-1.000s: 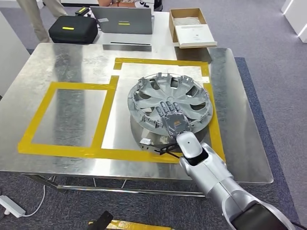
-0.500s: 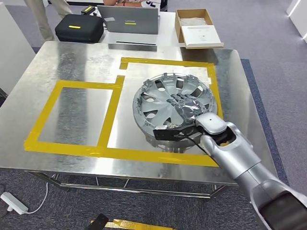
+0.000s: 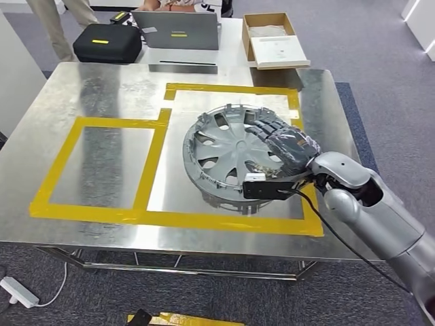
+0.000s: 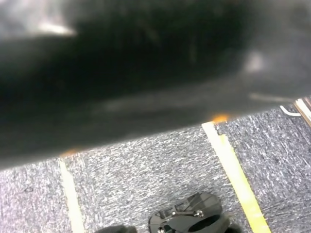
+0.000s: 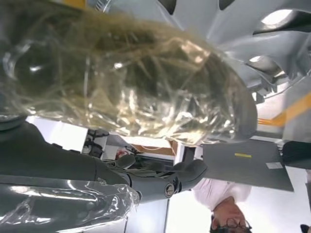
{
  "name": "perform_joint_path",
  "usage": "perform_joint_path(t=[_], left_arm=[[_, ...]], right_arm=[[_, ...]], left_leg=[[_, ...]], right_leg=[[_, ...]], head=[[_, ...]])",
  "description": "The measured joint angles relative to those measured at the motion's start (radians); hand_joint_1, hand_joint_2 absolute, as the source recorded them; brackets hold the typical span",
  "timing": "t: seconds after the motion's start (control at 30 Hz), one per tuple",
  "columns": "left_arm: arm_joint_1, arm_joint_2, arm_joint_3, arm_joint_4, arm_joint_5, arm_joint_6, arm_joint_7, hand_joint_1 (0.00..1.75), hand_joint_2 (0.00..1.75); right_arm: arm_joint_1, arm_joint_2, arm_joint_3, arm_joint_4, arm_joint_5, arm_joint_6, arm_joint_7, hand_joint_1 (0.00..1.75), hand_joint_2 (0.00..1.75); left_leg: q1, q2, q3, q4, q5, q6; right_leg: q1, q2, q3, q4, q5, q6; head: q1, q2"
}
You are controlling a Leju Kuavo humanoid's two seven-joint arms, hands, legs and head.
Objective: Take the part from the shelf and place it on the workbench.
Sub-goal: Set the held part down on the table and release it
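The right hand (image 3: 285, 144) lies over the far right rim of the part (image 3: 238, 158), a grey wheel cover, having swung in half a second from the middle out to the right side. Whether its fingers grip the rim or only rest on it, I cannot tell from the head view. The part sits on the bench (image 3: 102, 81), inside the right yellow tape frame (image 3: 231, 88), and looks flatter than a second ago; I judge the placing nearly done, with release to follow.

The left wrist view is mostly dark blur above grey carpet (image 4: 146, 170).

In the right wrist view, crinkled clear wrap on the right hand (image 5: 121, 82) hides the contact; the part's spokes (image 5: 234, 29) lie just beyond.
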Motion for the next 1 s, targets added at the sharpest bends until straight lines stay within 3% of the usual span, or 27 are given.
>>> perform_joint_path(t=[0.07,0.13,0.17,0.23,0.3,0.33,0.37,0.43,0.5,0.6,0.63,0.67,0.77,0.8,0.83,0.87,0.93,1.0], left_arm=[[0.0,0.0,0.002,0.0,-0.001,0.002,0.0,0.0,0.0],[-0.001,-0.001,0.002,0.0,-0.004,0.012,0.001,0.0,0.0],[-0.003,-0.003,0.002,0.0,-0.006,0.024,0.004,0.0,0.0],[-0.003,-0.009,0.003,0.0,-0.012,0.058,0.019,0.0,0.0],[0.001,-0.016,0.003,0.0,-0.019,0.091,0.036,0.0,0.0],[0.002,-0.019,0.004,0.0,-0.022,0.102,0.041,0.0,0.0],[0.003,-0.023,0.004,0.0,-0.025,0.109,0.044,0.0,0.0],[0.002,-0.028,0.004,0.0,-0.028,0.114,0.047,0.0,0.0],[0.001,-0.03,0.004,0.0,-0.03,0.116,0.048,0.0,0.0],[0.0,-0.032,0.004,0.0,-0.032,0.12,0.053,0.0,0.0],[0.0,-0.032,0.004,0.0,-0.034,0.123,0.057,0.0,0.0],[-0.001,-0.033,0.004,0.0,-0.036,0.127,0.063,0.0,0.0],[-0.002,-0.035,0.004,0.0,-0.044,0.139,0.081,0.0,0.0],[-0.002,-0.036,0.004,0.0,-0.045,0.142,0.084,0.0,0.0],[-0.002,-0.036,0.004,0.0,-0.045,0.144,0.086,0.0,0.0],[-0.002,-0.037,0.004,0.0,-0.045,0.147,0.087,0.0,0.0],[-0.002,-0.037,0.004,0.0,-0.044,0.153,0.087,0.0,0.0],[-0.003,-0.037,0.004,0.0,-0.041,0.159,0.086,0.0,0.0]], right_arm=[[0.015,-0.011,-0.004,-0.019,0.006,-0.03,-0.004,0.0,0.0],[0.071,-0.009,-0.034,-0.05,0.048,-0.159,-0.011,0.0,0.0],[0.122,0.002,-0.067,-0.073,0.085,-0.266,-0.014,0.0,0.0],[0.258,0.058,-0.16,-0.134,0.161,-0.492,-0.03,0.0,0.0],[0.396,0.138,-0.25,-0.202,0.196,-0.654,-0.06,0.0,0.0],[0.45,0.174,-0.285,-0.235,0.198,-0.701,-0.072,0.0,0.0],[0.492,0.205,-0.316,-0.267,0.199,-0.729,-0.08,0.0,0.0],[0.545,0.251,-0.368,-0.319,0.202,-0.742,-0.082,0.0,0.0],[0.573,0.282,-0.405,-0.351,0.201,-0.737,-0.083,0.0,0.0],[0.61,0.318,-0.443,-0.384,0.18,-0.761,-0.118,0.0,0.0],[0.624,0.334,-0.457,-0.399,0.162,-0.788,-0.144,0.0,0.0],[0.639,0.353,-0.47,-0.417,0.142,-0.821,-0.172,0.0,0.0],[0.69,0.406,-0.499,-0.478,0.081,-0.899,-0.24,0.0,0.0],[0.709,0.419,-0.506,-0.499,0.062,-0.911,-0.26,0.0,0.0],[0.728,0.431,-0.512,-0.518,0.044,-0.918,-0.28,0.0,0.0],[0.748,0.443,-0.519,-0.537,0.029,-0.924,-0.303,0.0,0.0],[0.788,0.471,-0.538,-0.576,0.008,-0.929,-0.356,0.0,0.0],[0.826,0.5,-0.559,-0.607,-0.003,-0.932,-0.404,0.0,0.0]], left_leg=[[0.0,0.0,0.002,-0.01,-0.004,0.009],[0.004,-0.001,0.006,-0.018,0.001,0.021],[0.006,-0.004,0.008,-0.021,0.003,0.027],[0.007,-0.009,0.01,-0.022,0.002,0.033],[0.007,-0.013,0.01,-0.022,0.0,0.033],[0.006,-0.013,0.011,-0.022,-0.001,0.032],[0.006,-0.013,0.013,-0.022,-0.003,0.03],[0.004,-0.013,0.017,-0.021,-0.007,0.023],[0.001,-0.011,0.02,-0.021,-0.009,0.013],[0.002,-0.008,0.022,-0.02,-0.012,-0.004],[0.003,-0.007,0.017,-0.006,-0.025,-0.01],[0.003,-0.005,0.005,0.026,-0.05,-0.015],[0.005,-0.002,-0.069,0.206,-0.147,-0.024],[0.005,-0.002,-0.083,0.243,-0.157,-0.025],[0.005,-0.001,-0.081,0.247,-0.149,-0.024],[0.005,-0.001,-0.061,0.211,-0.123,-0.022],[0.004,-0.001,0.011,0.077,-0.059,-0.015],[0.001,-0.002,0.058,-0.018,-0.031,-0.007]], right_leg=[[0.0,0.001,-0.004,-0.001,0.002,0.01],[-0.001,-0.001,-0.015,0.02,-0.016,0.019],[-0.002,-0.001,-0.032,0.058,-0.039,0.024],[-0.004,-0.002,-0.092,0.187,-0.102,0.031],[-0.006,-0.002,-0.138,0.274,-0.128,0.034],[-0.007,-0.003,-0.135,0.265,-0.113,0.034],[-0.008,-0.004,-0.111,0.215,-0.083,0.032],[-0.007,-0.007,-0.034,0.075,-0.026,0.026],[-0.004,-0.008,0.01,0.001,-0.01,0.017],[-0.003,-0.005,0.014,-0.006,-0.007,0.002],[-0.005,-0.006,0.015,-0.009,-0.004,-0.004],[-0.007,-0.007,0.017,-0.012,-0.001,-0.01],[-0.007,-0.009,0.018,-0.013,0.0,-0.017],[-0.007,-0.009,0.018,-0.012,0.0,-0.017],[-0.007,-0.008,0.018,-0.012,0.0,-0.017],[-0.006,-0.007,0.018,-0.012,0.0,-0.017],[-0.005,-0.006,0.019,-0.01,-0.001,-0.015],[-0.001,-0.004,0.017,-0.008,0.0,-0.009]], head=[[0.0,0.0],[0.001,0.0],[0.004,0.0],[0.007,0.0],[0.007,0.0],[0.007,0.0],[0.007,0.0],[0.008,0.0],[0.006,0.0],[0.006,0.0],[0.005,0.0],[0.003,0.0],[0.002,0.0],[0.002,0.0],[0.002,0.0],[0.002,0.0],[0.002,0.0],[0.003,0.0]])
